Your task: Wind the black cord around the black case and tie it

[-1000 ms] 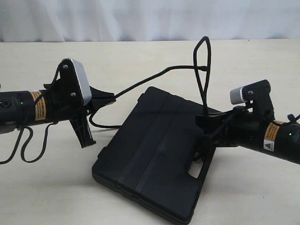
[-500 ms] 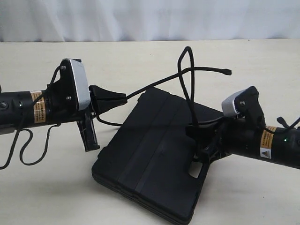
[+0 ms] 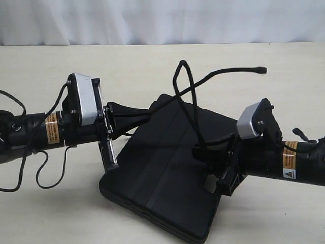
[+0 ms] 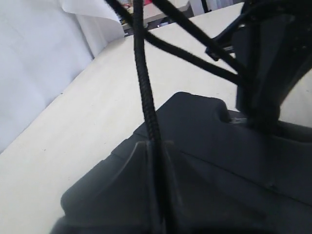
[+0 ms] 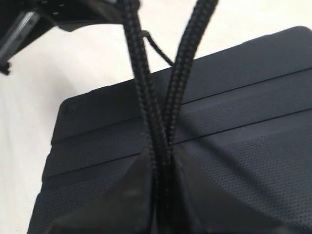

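The black case (image 3: 162, 183) lies flat on the table with its handle slot at its right edge, under the right arm. The black cord (image 3: 187, 104) rises in a tall loop above the case, and one free end (image 3: 261, 69) sticks out to the right in the air. My left gripper (image 3: 147, 113) hovers over the case's left corner, shut on one strand of the cord (image 4: 148, 112). My right gripper (image 3: 199, 151) is over the case's right side, shut on two strands of the cord (image 5: 161, 122) pinched side by side. The case (image 5: 234, 126) fills the right wrist view.
A pale table (image 3: 56, 213) runs under everything, with a white backdrop (image 3: 152, 20) behind it. Thin smooth arm cables (image 3: 30, 168) hang in loops under the left arm at the left.
Both arms have moved inward over the case. The loop of cord has shifted left and lower, and its free end has swung out to the right.
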Motion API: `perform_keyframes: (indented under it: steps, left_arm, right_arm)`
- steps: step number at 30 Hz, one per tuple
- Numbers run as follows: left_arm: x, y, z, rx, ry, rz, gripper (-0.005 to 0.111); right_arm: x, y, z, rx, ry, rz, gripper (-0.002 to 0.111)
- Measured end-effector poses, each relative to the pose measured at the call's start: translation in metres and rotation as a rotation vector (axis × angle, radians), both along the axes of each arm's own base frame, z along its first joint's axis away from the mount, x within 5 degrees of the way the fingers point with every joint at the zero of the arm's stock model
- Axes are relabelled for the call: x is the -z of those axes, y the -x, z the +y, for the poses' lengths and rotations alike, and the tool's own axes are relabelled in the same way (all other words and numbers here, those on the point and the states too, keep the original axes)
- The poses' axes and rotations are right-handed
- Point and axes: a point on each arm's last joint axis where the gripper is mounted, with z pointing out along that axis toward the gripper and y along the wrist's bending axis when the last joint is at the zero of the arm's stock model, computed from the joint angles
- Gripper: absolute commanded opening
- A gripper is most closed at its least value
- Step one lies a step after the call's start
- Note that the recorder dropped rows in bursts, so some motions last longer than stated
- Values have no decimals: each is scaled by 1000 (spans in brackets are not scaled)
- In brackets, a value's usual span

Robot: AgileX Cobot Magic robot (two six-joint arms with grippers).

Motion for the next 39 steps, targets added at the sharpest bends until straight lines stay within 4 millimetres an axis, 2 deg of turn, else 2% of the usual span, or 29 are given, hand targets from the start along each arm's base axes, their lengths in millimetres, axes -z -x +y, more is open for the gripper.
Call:
perform_keyframes:
  steps: [5,10,14,18,24,26,29,32,34,39]
  left_arm:
    - [12,-13,-2,-13,31,53,0]
    - [11,-29,-8,29,72,96,0]
    - [7,-39,-10,25,112,131,0]
    - [5,-41,-11,21,133,155,0]
    - [6,-41,-11,16,143,177,0]
    - [6,-41,-11,15,144,179,0]
    - [6,-41,-11,16,146,179,0]
    - [6,-41,-11,15,149,184,0]
    - [6,-41,-11,14,153,192,0]
    - [6,-41,-11,13,159,199,0]
  right_arm:
    - [0,1,1,-21,2,-3,39]
    - [2,1,0,-12,20,9,70]
    - [2,1,-1,10,5,41,82]
    - [-2,1,-1,32,-22,67,83]
    - [-28,8,0,35,-71,23,82]
    - [-39,11,-1,41,-92,-5,78]
    - [-60,12,-4,111,-154,-66,66]
    - [-76,6,-12,277,-257,-90,62]
    - [-79,3,-16,346,-291,-96,62]
    - [-83,-13,-13,353,-318,-100,62]
